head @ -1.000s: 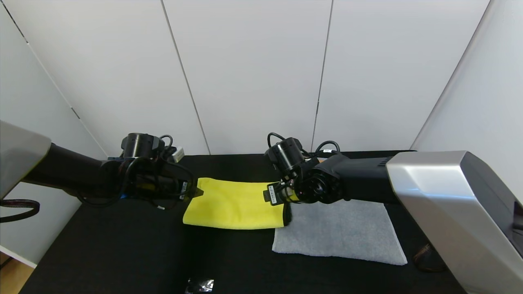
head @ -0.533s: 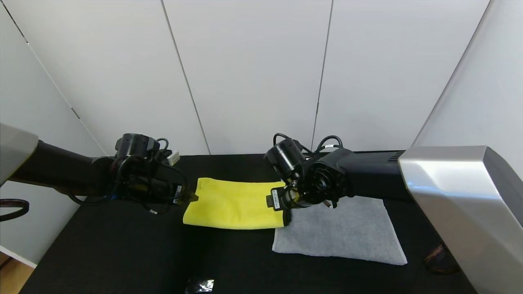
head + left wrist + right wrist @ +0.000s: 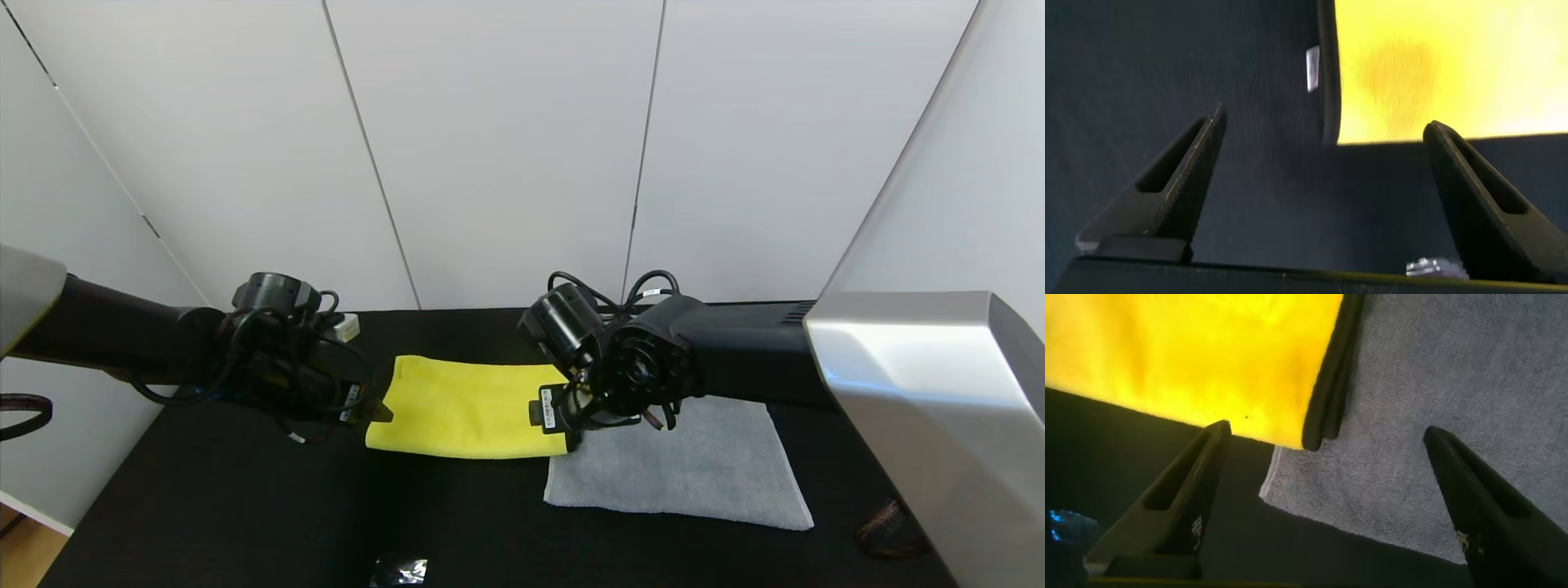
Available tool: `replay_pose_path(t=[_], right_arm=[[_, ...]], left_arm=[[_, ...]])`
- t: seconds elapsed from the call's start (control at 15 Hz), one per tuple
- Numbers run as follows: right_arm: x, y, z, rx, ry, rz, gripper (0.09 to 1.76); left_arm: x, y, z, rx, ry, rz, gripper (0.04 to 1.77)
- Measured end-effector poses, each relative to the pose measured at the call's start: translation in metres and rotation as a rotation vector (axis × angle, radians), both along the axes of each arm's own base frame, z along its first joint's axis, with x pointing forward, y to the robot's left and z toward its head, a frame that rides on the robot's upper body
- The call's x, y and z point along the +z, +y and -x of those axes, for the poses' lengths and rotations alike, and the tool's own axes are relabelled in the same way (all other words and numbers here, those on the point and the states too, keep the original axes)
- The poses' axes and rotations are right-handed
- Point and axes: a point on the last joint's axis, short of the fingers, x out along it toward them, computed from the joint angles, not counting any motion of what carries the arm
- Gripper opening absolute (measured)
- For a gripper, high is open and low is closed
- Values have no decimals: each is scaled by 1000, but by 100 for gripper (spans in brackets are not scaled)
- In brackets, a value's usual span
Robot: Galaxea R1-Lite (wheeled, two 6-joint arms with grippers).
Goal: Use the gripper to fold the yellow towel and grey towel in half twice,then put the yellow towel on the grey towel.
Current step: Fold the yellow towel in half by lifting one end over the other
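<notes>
Head view shows one yellow towel [image 3: 465, 407] lying folded as a long strip near the far edge of the desk [image 3: 245, 506], about midway between the left and right edges; one grey towel [image 3: 682, 465] lies folded flat just to its right, toward the right edge, and the yellow towel's right end overlaps the grey towel's far-left corner; two grippers are at work, one at each short end of the yellow towel; the left gripper [image 3: 377, 412] hangs at its left end with fingers spread wide and nothing between them, and in the left wrist view the left gripper [image 3: 1323, 184] straddles bare desk just off the yellow towel [image 3: 1454, 69] and its white tag [image 3: 1312, 68]; the right gripper [image 3: 569, 429] hangs over the right end, also wide and empty, and the right wrist view shows the right gripper [image 3: 1327, 490] straddling the black-edged corner of the yellow towel [image 3: 1200, 351] where it lies on the grey towel [image 3: 1437, 400]; the likely trouble is that the right fingers, closing here, pinch the grey towel along with the yellow corner and drag both; the left gripper, set off the cloth, may close on nothing or catch only one layer, so the fold opens when lifted; a small foil scrap [image 3: 398, 570] sits at the near edge
</notes>
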Motion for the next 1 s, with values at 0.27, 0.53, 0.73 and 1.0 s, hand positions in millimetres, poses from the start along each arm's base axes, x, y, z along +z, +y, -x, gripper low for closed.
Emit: replay_pose_path(t=[0.27, 0.53, 0.73, 1.0], right_arm=[[12, -5, 2, 45, 32, -60, 170], [27, -14, 2, 61, 20, -93, 170], [33, -12, 4, 79, 16, -116, 170], [36, -8, 9, 94, 8, -124, 170]], left_arm=[[2, 5, -2, -74, 25, 142, 171], [4, 13, -5, -82, 153, 252, 171], [-1, 16, -15, -42, 217, 302, 171], [-14, 17, -30, 10, 242, 320, 172]])
